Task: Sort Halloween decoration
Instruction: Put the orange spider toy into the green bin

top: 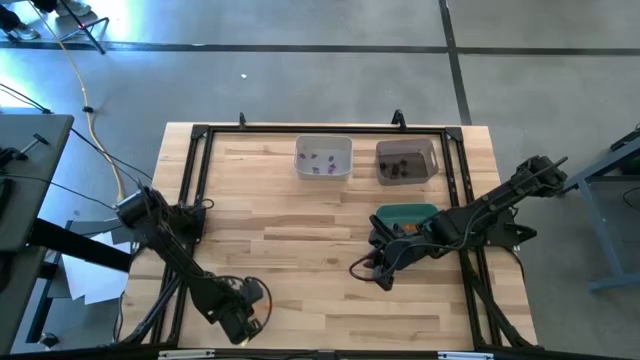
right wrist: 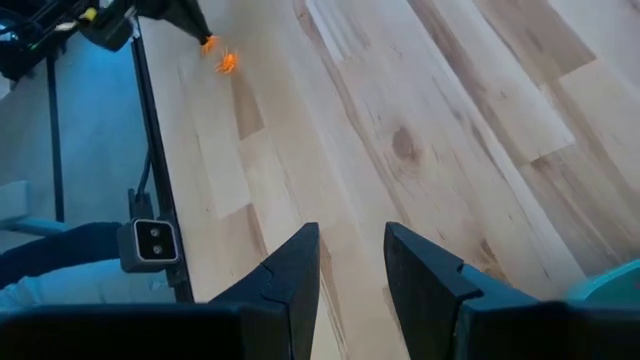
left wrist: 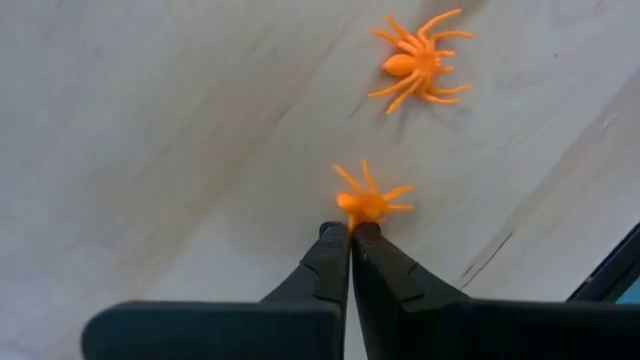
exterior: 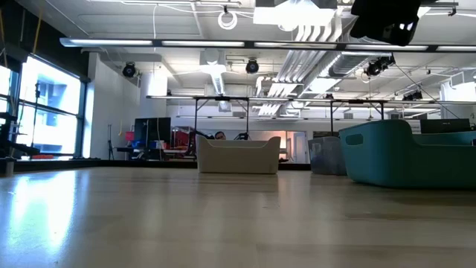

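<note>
A: Left wrist view: the left hand point(left wrist: 351, 232) is pinched shut on an orange spider point(left wrist: 368, 200), near left on the worktop point(top: 330, 300).

B: Next, lift it gently toward the middle of the table, to hand it to the right hand. The right hand point(right wrist: 352, 262) waits part open, empty.

Looked like an open industrial lab or workshop hall. Showed a polished concrete floor point(top: 330, 70) with dark seam lines around a butcher-block wooden table point(top: 330, 300) fitted with a black metal frame point(top: 200, 135). Carried exposed ductwork point(exterior: 312, 33), pipes and long strip lights point(exterior: 193, 43) under a bare ceiling. Had tall windows point(exterior: 44, 112) along one side, further workbenches point(exterior: 223, 100) and equipment deep in the room, and loose cables point(top: 85, 90) trailing over the floor beside a grey bench point(top: 30, 170).
</note>
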Robot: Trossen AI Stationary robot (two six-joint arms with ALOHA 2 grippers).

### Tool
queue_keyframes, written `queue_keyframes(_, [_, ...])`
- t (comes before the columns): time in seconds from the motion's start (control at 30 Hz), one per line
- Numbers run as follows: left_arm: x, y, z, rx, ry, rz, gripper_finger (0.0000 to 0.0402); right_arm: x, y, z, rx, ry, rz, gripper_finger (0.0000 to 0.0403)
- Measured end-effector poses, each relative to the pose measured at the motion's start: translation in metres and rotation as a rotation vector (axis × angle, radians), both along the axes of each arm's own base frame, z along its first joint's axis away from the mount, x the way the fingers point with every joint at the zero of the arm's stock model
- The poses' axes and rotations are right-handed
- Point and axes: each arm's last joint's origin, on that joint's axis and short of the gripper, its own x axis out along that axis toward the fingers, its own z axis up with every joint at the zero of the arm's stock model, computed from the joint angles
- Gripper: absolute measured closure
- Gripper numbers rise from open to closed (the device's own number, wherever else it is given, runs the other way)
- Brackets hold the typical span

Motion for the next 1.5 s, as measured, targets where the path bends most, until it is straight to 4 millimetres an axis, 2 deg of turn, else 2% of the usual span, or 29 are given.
queue_keyframes(0.3, [0.018,-0.010,0.036,0.063,-0.099,-0.038,0.0401,0.001,-0.002,0.000,-0.031,-0.017,-0.025,0.0295])
queue_keyframes(0.5, [0.034,-0.009,0.070,0.195,-0.203,-0.088,0.0401,0.006,-0.002,0.005,-0.055,-0.110,-0.073,0.0295])
queue_keyframes(0.73, [0.065,-0.003,0.121,0.456,-0.481,-0.155,0.0401,0.035,0.012,0.006,-0.079,-0.332,-0.019,0.0295])
queue_keyframes(0.93, [0.081,0.004,0.151,0.649,-0.594,-0.207,0.0401,0.057,0.026,-0.005,-0.059,-0.455,0.061,0.0295])
queue_keyframes(1.17, [0.092,0.016,0.160,0.757,-0.609,-0.203,0.0401,0.067,0.033,-0.006,-0.053,-0.549,0.114,0.0295])
queue_keyframes(1.5, [0.102,0.026,0.162,0.771,-0.617,-0.173,0.0402,0.069,0.031,-0.003,-0.071,-0.584,0.120,0.0295])
